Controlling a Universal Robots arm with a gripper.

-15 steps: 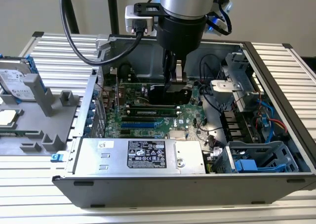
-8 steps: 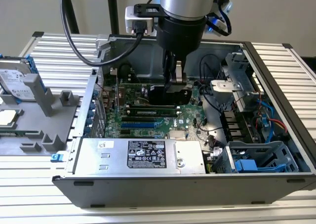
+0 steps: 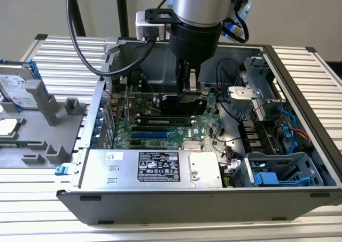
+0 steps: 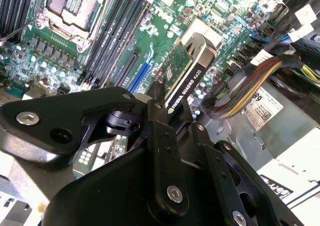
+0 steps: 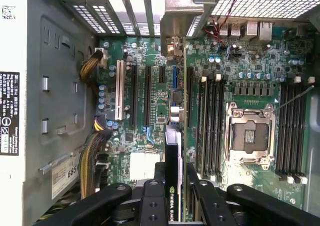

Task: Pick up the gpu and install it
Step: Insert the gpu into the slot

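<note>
My gripper [image 3: 189,88] is down inside the open computer case [image 3: 299,87] and is shut on the gpu [image 3: 181,100]. The card stands on edge over the green motherboard [image 3: 160,131]. In the second wrist view the gpu [image 4: 182,69] shows its green board and black shroud between the black fingers [image 4: 159,117], above the blue expansion slot [image 4: 141,76]. In the first wrist view the gpu [image 5: 173,151] is edge-on, in line with the slots, with its silver bracket [image 5: 180,16] at the case's rear openings. Whether the card touches a slot I cannot tell.
A silver power supply [image 3: 155,167] fills the near side of the case. Drive cages and cables [image 3: 267,119] crowd the exterior view's right. An empty processor socket [image 5: 250,136] and memory slots [image 5: 210,126] flank the card. A hard drive [image 3: 16,84] lies outside on a grey fixture.
</note>
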